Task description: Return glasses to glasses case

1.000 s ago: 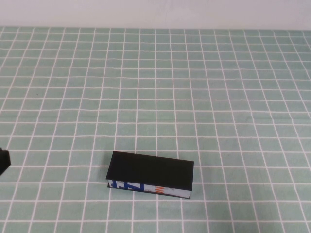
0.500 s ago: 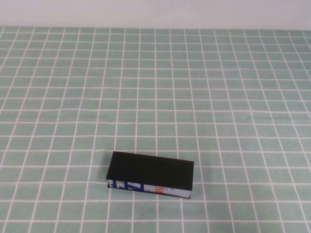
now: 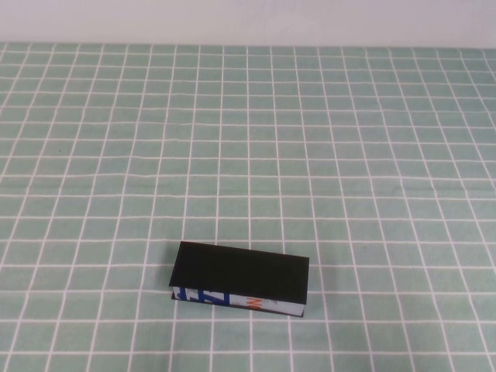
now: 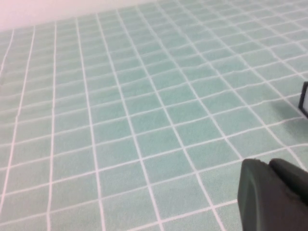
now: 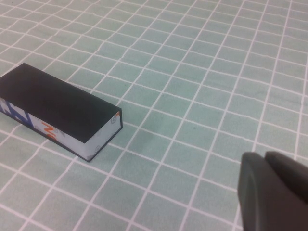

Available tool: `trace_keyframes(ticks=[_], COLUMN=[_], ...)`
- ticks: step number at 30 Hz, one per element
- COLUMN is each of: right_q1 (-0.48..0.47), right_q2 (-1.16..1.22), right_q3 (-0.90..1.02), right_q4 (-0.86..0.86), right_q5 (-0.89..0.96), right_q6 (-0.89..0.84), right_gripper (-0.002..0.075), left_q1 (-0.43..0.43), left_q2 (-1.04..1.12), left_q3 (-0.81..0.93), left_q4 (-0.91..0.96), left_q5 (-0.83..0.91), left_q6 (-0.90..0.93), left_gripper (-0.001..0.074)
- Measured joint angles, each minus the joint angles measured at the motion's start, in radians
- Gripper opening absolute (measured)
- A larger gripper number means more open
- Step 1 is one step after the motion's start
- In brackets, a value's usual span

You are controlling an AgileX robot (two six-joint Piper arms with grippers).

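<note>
The glasses case (image 3: 240, 277) lies closed on the green checked cloth, near the front middle, its blue, white and orange printed side facing the front. It also shows in the right wrist view (image 5: 57, 108), and its end shows at the edge of the left wrist view (image 4: 304, 98). The glasses are not in view. Neither arm shows in the high view. My left gripper (image 4: 270, 166) is shut and empty above bare cloth, apart from the case. My right gripper (image 5: 264, 156) is shut and empty, apart from the case's end.
The green checked cloth (image 3: 349, 155) covers the whole table up to a pale wall at the back. Nothing else stands on it.
A second ago the tip of my left gripper showed at the left edge of the high view; it has since withdrawn out of that view. The case has not moved.
</note>
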Motion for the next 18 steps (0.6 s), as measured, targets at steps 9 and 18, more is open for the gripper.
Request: trace_keyframes(ticks=[9, 18], right_q1=[0.000, 0.000], right_q2=[0.000, 0.000], right_q3=[0.000, 0.000], right_q4=[0.000, 0.000], right_q5=[0.000, 0.000], right_q6=[0.000, 0.000], right_gripper=[-0.0011, -0.0011], left_q1=[0.000, 0.000], left_q2=[-0.002, -0.002], left_q3=[-0.002, -0.002], left_q4=[0.044, 0.044], left_q5=[0.014, 0.014], left_q6=[-0.057, -0.061], left_gripper=[-0.0002, -0.0002])
